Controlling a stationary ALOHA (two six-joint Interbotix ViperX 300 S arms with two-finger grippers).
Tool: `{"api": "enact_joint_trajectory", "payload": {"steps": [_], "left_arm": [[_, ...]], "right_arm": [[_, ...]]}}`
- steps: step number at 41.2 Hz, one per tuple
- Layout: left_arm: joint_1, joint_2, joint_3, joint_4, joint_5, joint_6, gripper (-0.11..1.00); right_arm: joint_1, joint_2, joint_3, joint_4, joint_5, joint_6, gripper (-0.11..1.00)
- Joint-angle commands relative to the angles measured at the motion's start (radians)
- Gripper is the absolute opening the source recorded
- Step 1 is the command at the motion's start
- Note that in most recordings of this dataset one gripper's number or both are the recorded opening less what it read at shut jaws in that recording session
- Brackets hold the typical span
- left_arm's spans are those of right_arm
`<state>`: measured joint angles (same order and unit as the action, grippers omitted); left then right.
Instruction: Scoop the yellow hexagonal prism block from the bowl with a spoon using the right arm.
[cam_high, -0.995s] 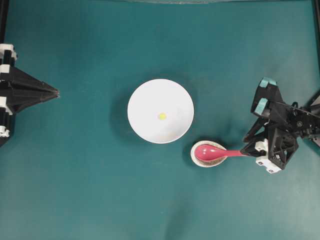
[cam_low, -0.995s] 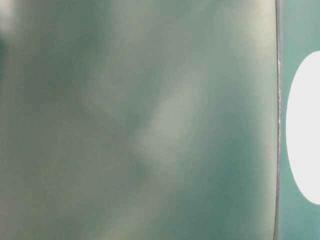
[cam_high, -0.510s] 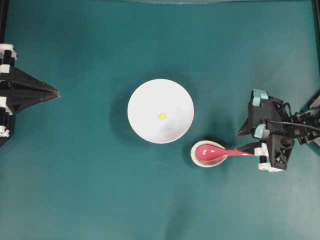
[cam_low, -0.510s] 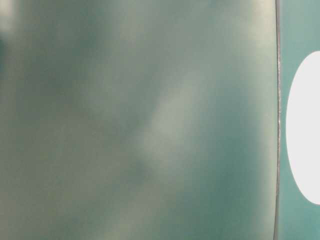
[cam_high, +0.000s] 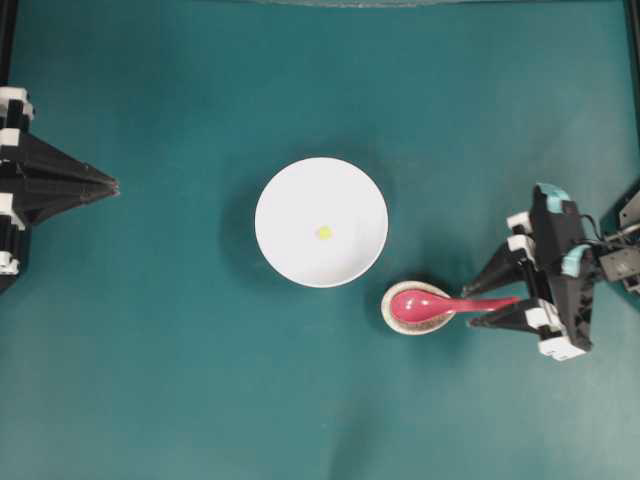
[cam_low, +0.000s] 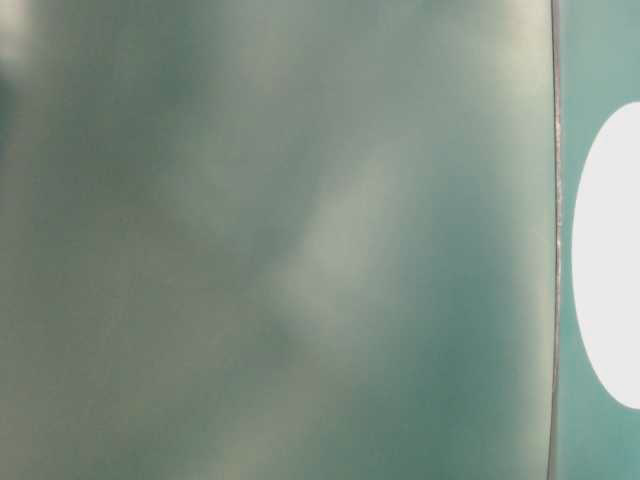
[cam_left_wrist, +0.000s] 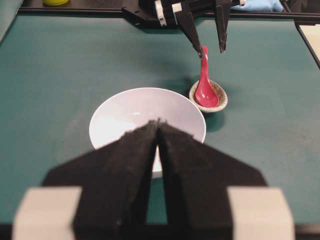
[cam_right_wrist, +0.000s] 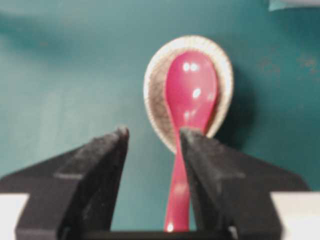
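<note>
Spoon (cam_high: 440, 304) first: from my remote seat I see the glossy pink-red spoon lying with its deep end in a small speckled beige rest (cam_high: 417, 307) on the green table (cam_high: 180, 380), its handle pointing toward the right edge of the overhead view. My right gripper (cam_high: 478, 304) has its two pointed black fingers spread apart, one on each side of the handle. In the right wrist view the handle runs up between the fingers, close against the right-hand one; I cannot tell whether it actually touches. The spoon is not clamped.

I see the large white bowl (cam_high: 321, 222) standing near the middle of the table, just beside the rest but apart from it. The tiny yellow block (cam_high: 324, 232) sits inside the bowl, close to its centre, well away from the spoon.

My left gripper (cam_high: 105, 185) sits at the left edge of the overhead view, well apart from the bowl, with its fingers pressed together to a point and nothing between them; the left wrist view confirms the closed tips, aimed toward the bowl.

On the right arm (cam_high: 560, 275) I see white blocks and teal tape patches. I can read no writing, brand or label anywhere. The table-level view is mostly a blurred grey-green haze with a white curve at its right side.
</note>
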<state>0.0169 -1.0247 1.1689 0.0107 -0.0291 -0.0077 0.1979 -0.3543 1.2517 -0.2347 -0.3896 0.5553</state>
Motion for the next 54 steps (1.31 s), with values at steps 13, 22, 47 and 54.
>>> {"api": "enact_joint_trajectory", "payload": {"steps": [13, 22, 47, 54], "left_arm": [[0.002, 0.009, -0.029, 0.003, -0.014, 0.000, 0.08], [0.000, 0.009, -0.028, 0.003, -0.014, -0.002, 0.08], [0.002, 0.009, -0.029, 0.003, -0.014, -0.002, 0.08], [0.002, 0.009, -0.028, 0.003, -0.014, -0.002, 0.08]], "right_arm": [[-0.023, 0.117, 0.117, 0.232, -0.423, -0.206, 0.51], [0.064, 0.261, 0.123, 0.371, -0.655, -0.270, 0.51], [0.252, 0.502, 0.112, 0.595, -0.854, -0.333, 0.51], [0.259, 0.509, 0.110, 0.595, -0.847, -0.342, 0.51]]}}
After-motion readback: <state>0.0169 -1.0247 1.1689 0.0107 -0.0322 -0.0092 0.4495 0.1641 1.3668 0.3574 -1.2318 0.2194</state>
